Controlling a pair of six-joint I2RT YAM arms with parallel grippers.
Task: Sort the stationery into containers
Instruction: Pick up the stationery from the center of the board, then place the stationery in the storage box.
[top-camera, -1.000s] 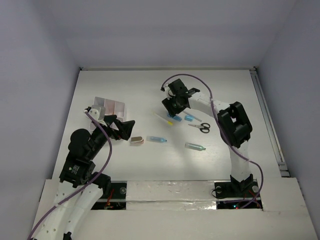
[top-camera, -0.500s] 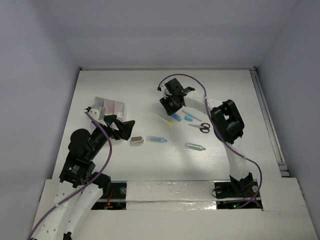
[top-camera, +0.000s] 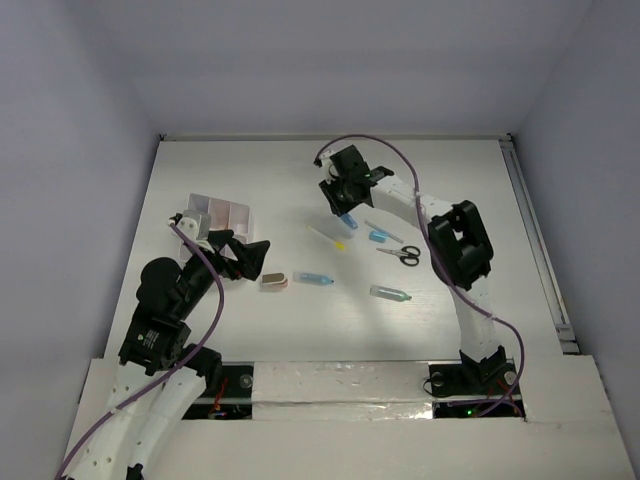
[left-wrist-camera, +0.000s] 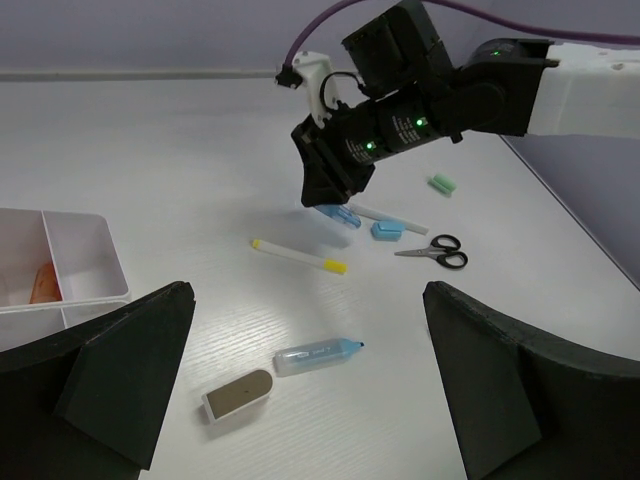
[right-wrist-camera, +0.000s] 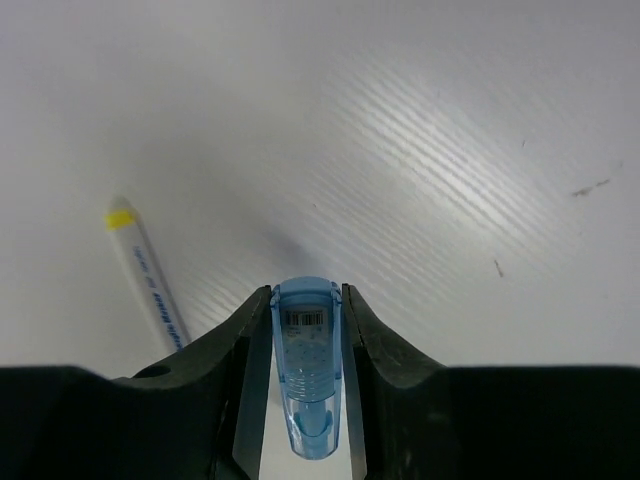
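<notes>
Right fingers (right-wrist-camera: 232, 385) pinch the blue capsule (right-wrist-camera: 306, 350) at upper centre; left fingers (left-wrist-camera: 120, 370) gape empty. Carry it level to the compartment box (top-camera: 225, 201) at upper left; release low.

On the white desk (top-camera: 250, 170) lie a white divided plastic box (top-camera: 222, 215), tan-grey block (top-camera: 274, 281), blue capsule (top-camera: 315, 277), teal capsule (top-camera: 390, 293), yellow-tipped white pen (top-camera: 327, 236) and black-handled scissors (top-camera: 402, 255).

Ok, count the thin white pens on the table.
2. The yellow-tipped pen lies near the table's middle, apart from the other items. The second pen lies right beside the small blue piece, near the scissors. Others may be hidden.
</notes>
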